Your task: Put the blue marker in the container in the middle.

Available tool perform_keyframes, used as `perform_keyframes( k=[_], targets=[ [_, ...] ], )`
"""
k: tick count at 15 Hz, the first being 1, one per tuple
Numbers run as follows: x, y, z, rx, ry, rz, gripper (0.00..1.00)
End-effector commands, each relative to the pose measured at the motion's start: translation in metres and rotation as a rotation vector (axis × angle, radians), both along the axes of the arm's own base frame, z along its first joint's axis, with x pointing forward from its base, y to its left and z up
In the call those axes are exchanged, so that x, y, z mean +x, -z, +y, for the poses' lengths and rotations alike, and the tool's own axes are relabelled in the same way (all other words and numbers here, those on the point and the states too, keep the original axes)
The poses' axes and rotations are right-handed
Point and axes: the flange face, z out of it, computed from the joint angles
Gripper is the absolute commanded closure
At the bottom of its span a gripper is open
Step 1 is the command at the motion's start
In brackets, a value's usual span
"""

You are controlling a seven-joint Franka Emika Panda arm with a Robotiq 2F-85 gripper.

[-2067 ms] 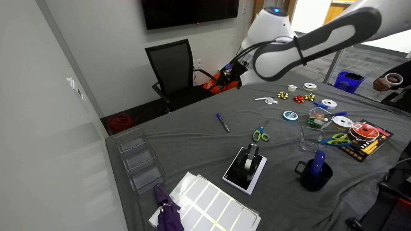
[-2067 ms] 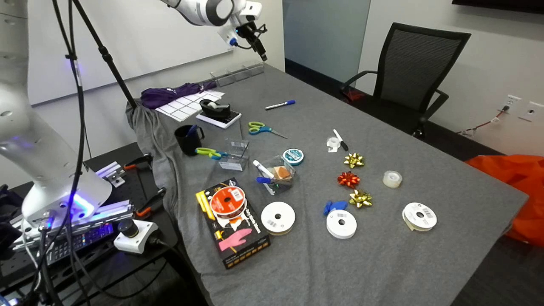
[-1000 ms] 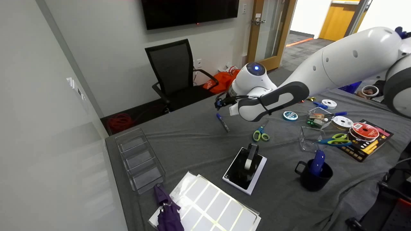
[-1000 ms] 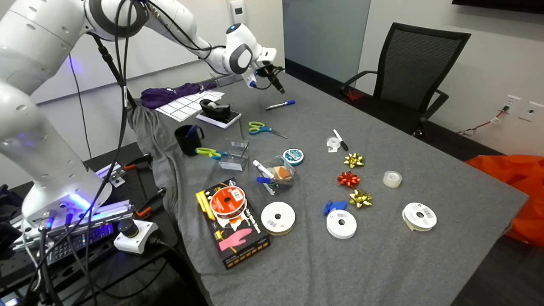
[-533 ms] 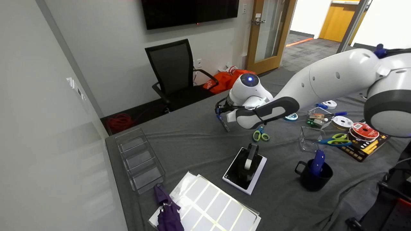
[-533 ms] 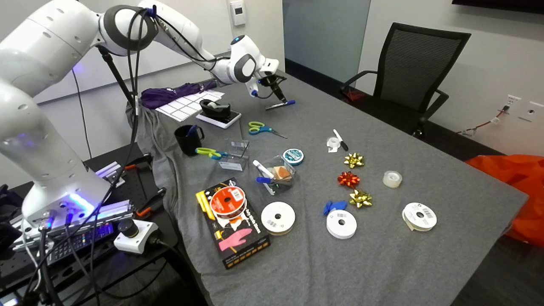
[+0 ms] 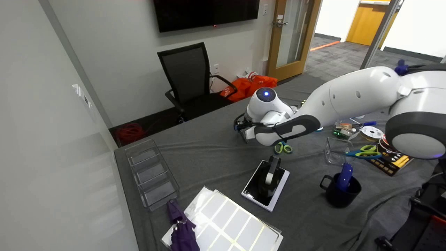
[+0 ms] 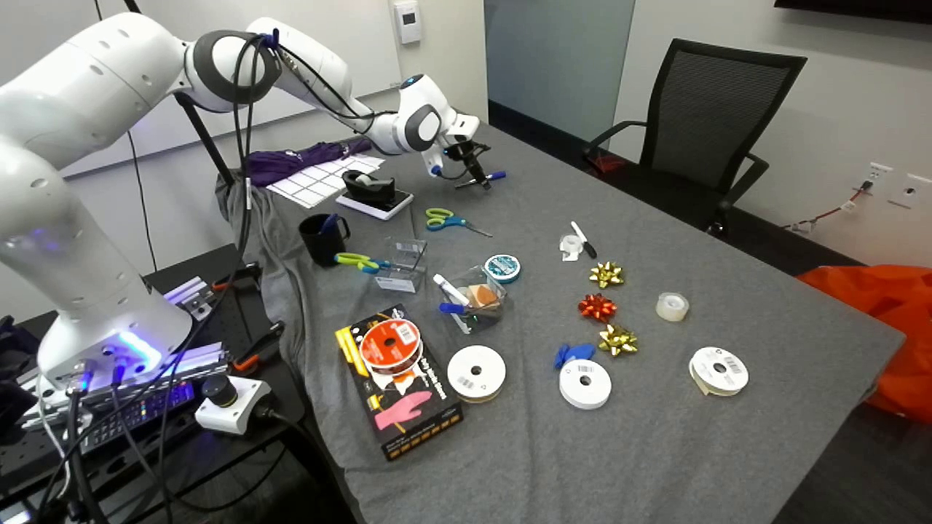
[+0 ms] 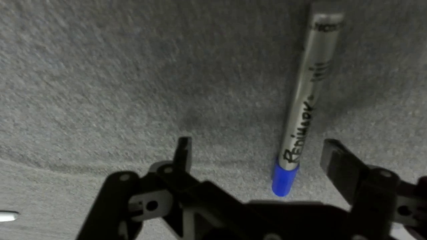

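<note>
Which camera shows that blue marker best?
The wrist view: the blue marker appears large, unblocked by the gripper, its lettering partly readable. Both exterior views show it small, with the gripper hiding part.

Both exterior views: diffuse, even room light. In an exterior view the white corridor wall [image 7: 418, 28] is overexposed, and the glossy white robot arm [image 7: 359, 92] carries broad highlights; in an exterior view a bluish-white lamp [image 8: 140, 351] glares at the arm's foot. Wrist view: dimmer, grainy. The grey woven cloth [image 9: 100, 83] darkens toward the upper edge; soft shadow lies beside the slim silver-barrelled, blue-capped marker [image 9: 304, 105], blurred at its upper end. The black two-fingered gripper [image 9: 257, 143] is largely underexposed.
</note>
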Motion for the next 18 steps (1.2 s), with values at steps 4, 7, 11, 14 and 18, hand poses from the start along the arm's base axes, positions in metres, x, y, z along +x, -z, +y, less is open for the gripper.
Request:
perform_keyframes(
  k=[4, 7, 11, 14, 18],
  targets=[
    [0.002, 0.012, 0.004, -0.073, -0.024, 0.070, 0.33],
    [0.005, 0.006, 0.007, -0.071, -0.026, 0.065, 0.57],
    [0.009, 0.002, 0.006, -0.072, -0.028, 0.061, 0.84],
    [0.010, 0.003, 0.003, -0.077, -0.025, 0.069, 1.00],
    [0.011, 0.004, -0.002, -0.084, -0.012, 0.090, 0.96]
  ],
)
